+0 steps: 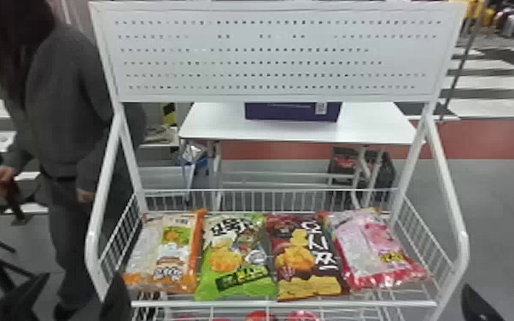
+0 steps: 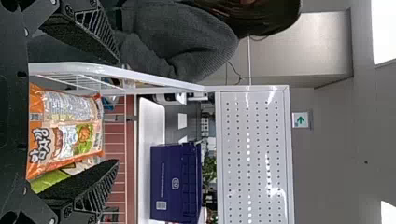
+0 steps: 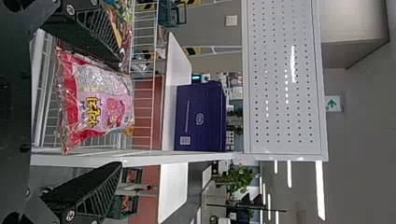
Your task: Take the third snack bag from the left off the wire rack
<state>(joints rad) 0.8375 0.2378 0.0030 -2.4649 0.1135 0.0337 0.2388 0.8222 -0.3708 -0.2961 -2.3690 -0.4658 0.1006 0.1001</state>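
Note:
Four snack bags lie side by side in the white wire rack: orange, green, a dark red one third from the left, and pink. My left gripper sits low in front of the rack's left corner. It is open, and the orange bag lies beyond its fingers. My right gripper sits low, just outside the rack's right front corner. It is also open, facing the pink bag, with the dark red bag beside one finger.
A perforated white back panel tops the rack. Behind it stands a white table with a dark blue box. Red items show on a lower shelf.

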